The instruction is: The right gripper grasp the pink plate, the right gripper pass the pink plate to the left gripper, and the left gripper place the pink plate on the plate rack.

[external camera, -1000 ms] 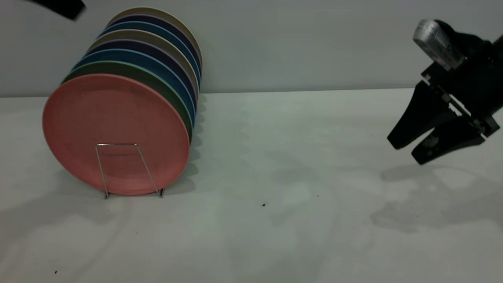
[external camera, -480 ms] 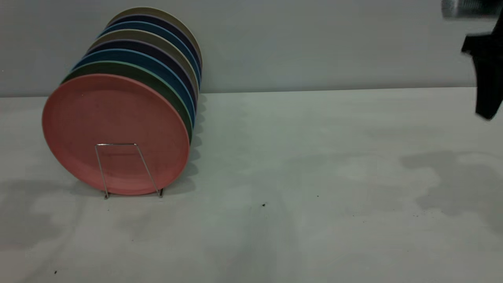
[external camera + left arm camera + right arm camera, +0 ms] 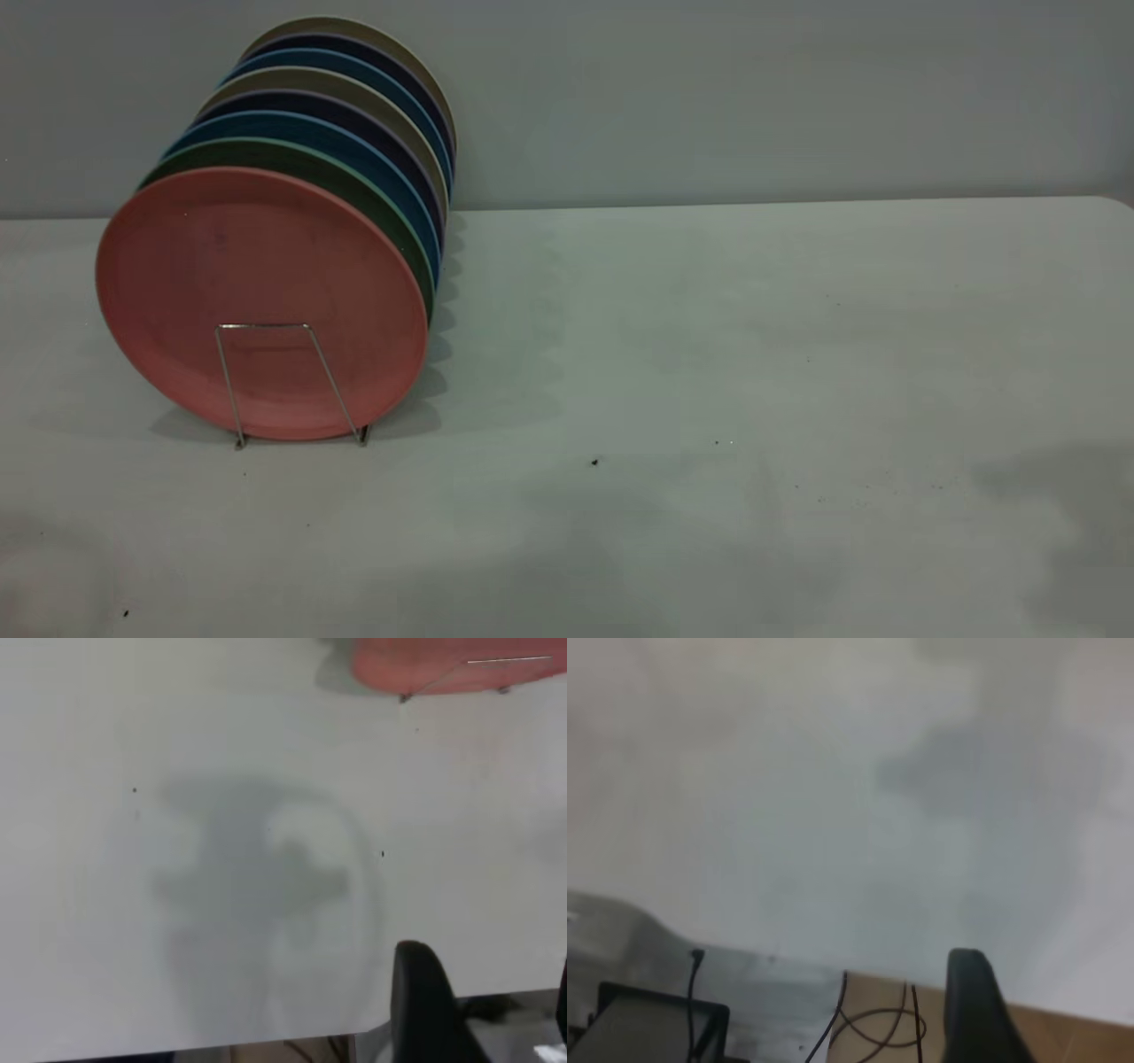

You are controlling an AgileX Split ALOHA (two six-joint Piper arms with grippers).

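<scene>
The pink plate stands upright at the front of a row of plates in the plate rack, just behind the front wire loop. Its lower edge and a wire of the rack show far off in the left wrist view. Neither gripper appears in the exterior view. The left gripper hovers high over the table's edge, fingers wide apart, with nothing between them. The right gripper hangs over another table edge, away from the plate; one finger shows, set far to one side, and nothing is held.
Behind the pink plate stand a green plate, a blue one and several more in dark purple, beige and blue. The white table stretches right of the rack. Cables and a dark box lie below the table edge.
The right gripper has risen from low at the table's right side and left the exterior view. The bit of left arm at the top left is gone too. The plates have not moved.
</scene>
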